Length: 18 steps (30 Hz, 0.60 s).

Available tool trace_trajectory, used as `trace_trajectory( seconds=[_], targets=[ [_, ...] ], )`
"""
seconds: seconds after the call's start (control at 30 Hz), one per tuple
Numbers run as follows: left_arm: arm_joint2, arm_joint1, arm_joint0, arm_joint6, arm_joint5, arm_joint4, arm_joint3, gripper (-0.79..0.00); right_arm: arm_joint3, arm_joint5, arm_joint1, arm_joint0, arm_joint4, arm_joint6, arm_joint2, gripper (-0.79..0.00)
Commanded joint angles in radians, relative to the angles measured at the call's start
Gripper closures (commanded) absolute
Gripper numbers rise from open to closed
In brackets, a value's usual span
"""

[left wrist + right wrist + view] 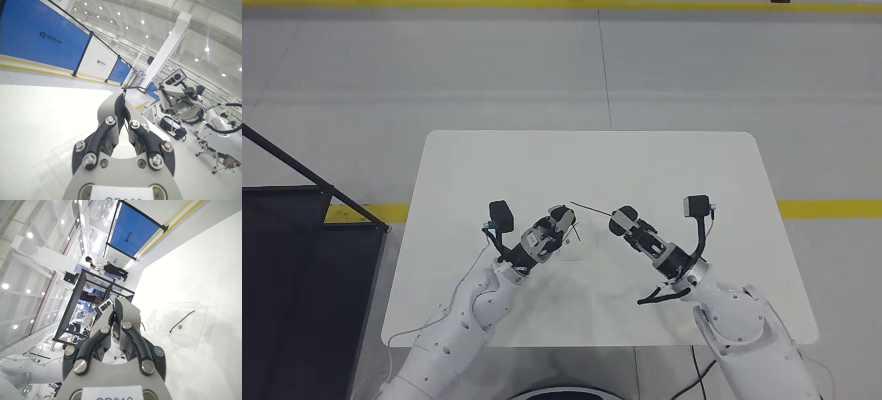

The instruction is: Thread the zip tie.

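Note:
A thin black zip tie [592, 210] hangs above the white table [692, 180] between my two grippers. My left gripper [562, 218] is shut on one black end, which pokes out past its pads [121, 106]. The strand [140, 88] in my shut right gripper runs level across toward my left gripper, its tip close by that black end. In the right wrist view the right gripper [115, 302] has its jaws pressed together. I cannot tell whether the strand's tip passes through the tie's head.
A clear shallow tray [200, 317] lies on the table under the grippers, with a second black zip tie [182, 321] and a small brown scrap [180, 327] in it. Black-framed barriers and a yellow floor line surround the table.

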Motion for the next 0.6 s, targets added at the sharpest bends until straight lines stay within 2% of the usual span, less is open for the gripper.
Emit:
trace_trajectory(
  seconds=[0.0, 0.57],
  targets=[
    [0.0, 0.0, 0.0, 0.0, 0.0, 0.0, 0.0, 0.0, -0.001, -0.002, -0.001, 0.001, 0.0, -0.001, -0.001, 0.0],
    [0.0, 0.0, 0.0, 0.0, 0.0, 0.0, 0.0, 0.0, -0.019, -0.041, -0.003, -0.024, -0.017, 0.034, 0.008, 0.0]
  ],
)
